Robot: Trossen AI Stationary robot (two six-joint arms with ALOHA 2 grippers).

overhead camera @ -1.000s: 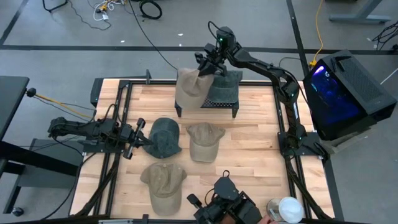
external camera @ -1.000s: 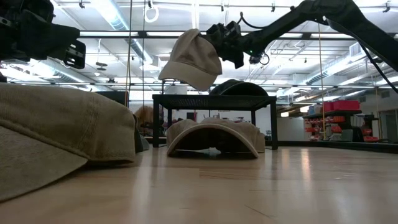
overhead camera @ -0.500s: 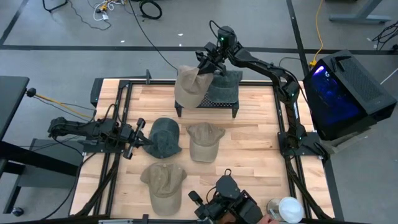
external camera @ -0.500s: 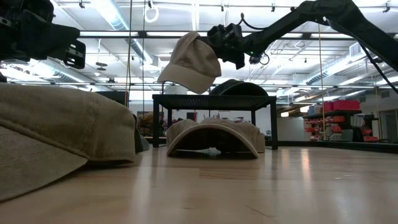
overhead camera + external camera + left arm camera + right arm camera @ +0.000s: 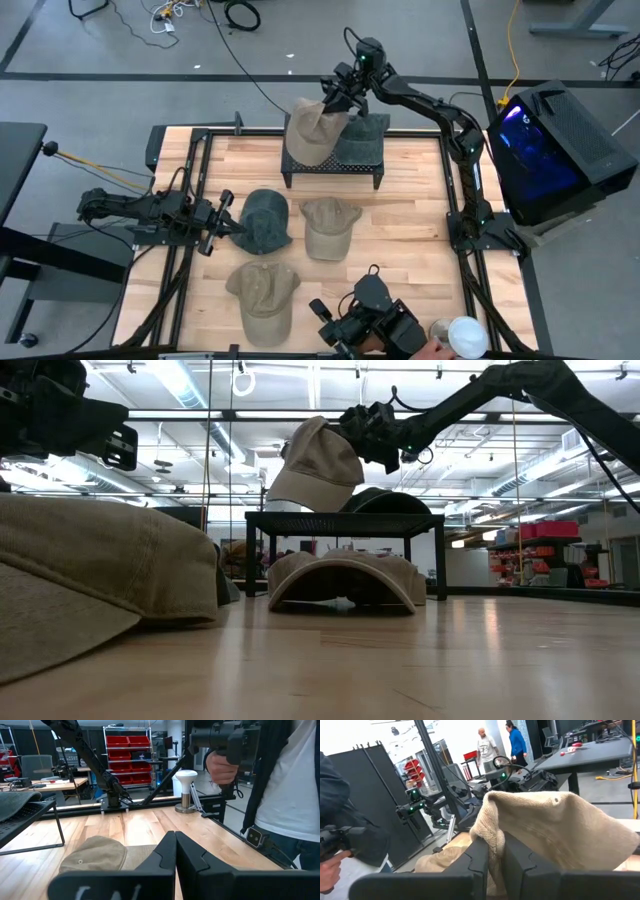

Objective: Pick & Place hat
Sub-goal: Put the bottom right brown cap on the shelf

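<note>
My right gripper (image 5: pixel 338 97) is shut on a tan cap (image 5: pixel 311 130) above the left part of a black mesh rack (image 5: pixel 335 168) at the table's far side. In the low view the cap (image 5: pixel 316 466) hangs with its lower edge just over the rack top (image 5: pixel 345 517). A dark green cap (image 5: pixel 366 135) lies on the rack. My left gripper (image 5: pixel 226 222) is shut and empty at the table's left, next to another dark green cap (image 5: pixel 265 220) lying on the table. My right gripper pinches the tan cap's bunched edge (image 5: pixel 493 836) between its two fingers. The fingers come from the table's right, about level. The cap hangs below and to the left of the fingers, crown up; I cannot tell whether its lower edge touches the rack.
Two more tan caps (image 5: pixel 328 228) (image 5: pixel 264 293) lie on the table's middle and near part. A person holding a dark camera rig (image 5: pixel 372 325) stands at the table's near edge, beside a white-topped stand (image 5: pixel 464 335).
My right gripper has gone toward the table's far edge and a little right with the tan cap. The cap has shifted slightly over the rack's left part, and its lower edge now hangs close above the rack top.
</note>
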